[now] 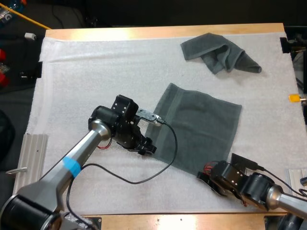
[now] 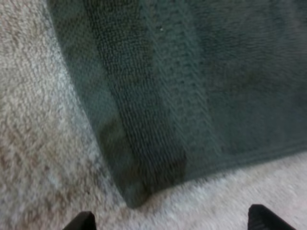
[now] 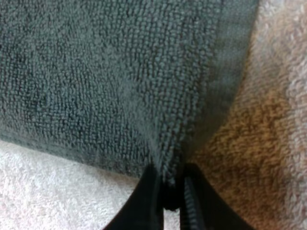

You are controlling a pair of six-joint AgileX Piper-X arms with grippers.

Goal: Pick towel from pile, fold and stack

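A dark grey-green towel (image 1: 199, 129) lies spread flat on the middle of the white mat. My left gripper (image 1: 147, 146) is raised at its left near corner. In the left wrist view the left gripper (image 2: 172, 223) is open, fingertips (image 2: 79, 221) wide apart, and the towel's hemmed corner (image 2: 136, 196) lies just ahead of them, untouched. My right gripper (image 1: 207, 180) is at the towel's nearest corner. In the right wrist view that gripper (image 3: 169, 196) is shut, pinching the towel's corner edge (image 3: 172, 163) from both sides.
A second, crumpled towel (image 1: 220, 55) lies at the far right of the mat (image 1: 86, 76). A grey ribbed plate (image 1: 31, 153) sits off the mat's left edge. The table's near edge runs close behind my right arm.
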